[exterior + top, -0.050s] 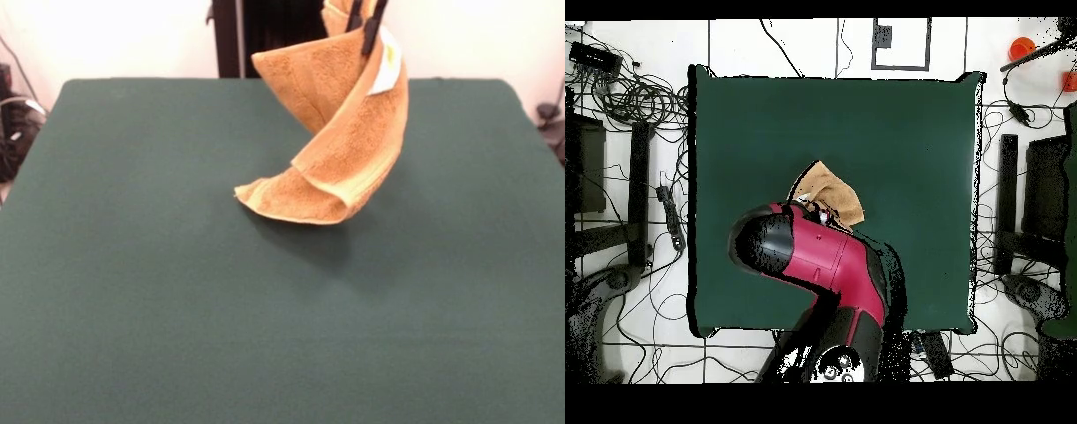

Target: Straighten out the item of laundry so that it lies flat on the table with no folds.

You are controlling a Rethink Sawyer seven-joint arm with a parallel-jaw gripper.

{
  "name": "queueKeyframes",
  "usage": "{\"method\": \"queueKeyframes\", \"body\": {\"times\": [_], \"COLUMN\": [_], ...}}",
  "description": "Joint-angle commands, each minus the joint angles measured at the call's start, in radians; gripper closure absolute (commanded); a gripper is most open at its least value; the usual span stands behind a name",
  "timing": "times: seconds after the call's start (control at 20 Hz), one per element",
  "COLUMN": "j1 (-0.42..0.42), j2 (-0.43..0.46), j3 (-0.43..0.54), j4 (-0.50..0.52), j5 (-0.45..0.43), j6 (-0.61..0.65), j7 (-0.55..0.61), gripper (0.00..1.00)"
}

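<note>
The golden-tan towel (340, 132) hangs twisted from my gripper (365, 28) at the top of the front view. Its black fingers (373, 31) are shut on the towel's upper edge, beside the white label (387, 62). The cloth spirals down, and its lowest folded corner (291, 201) rests on or just above the dark green table (177, 291). In the overhead view only a part of the towel (833, 193) shows past the red and black arm (820, 255), which hides the gripper.
Cables and black stands (640, 150) lie on the floor round the table. An orange object (1022, 46) sits at the overhead view's upper right. The table's edge (693, 200) lies well away from the towel.
</note>
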Motion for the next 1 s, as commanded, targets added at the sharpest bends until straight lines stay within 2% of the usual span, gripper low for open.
{"method": "queueKeyframes", "body": {"times": [0.05, 1.0], "j1": [0.035, 0.069], "j2": [-0.005, -0.023], "j3": [0.061, 0.038], "j4": [0.051, 0.036], "j5": [0.029, 0.028], "j6": [0.094, 0.154], "j7": [0.268, 0.297], "gripper": [1.0, 1.0]}}
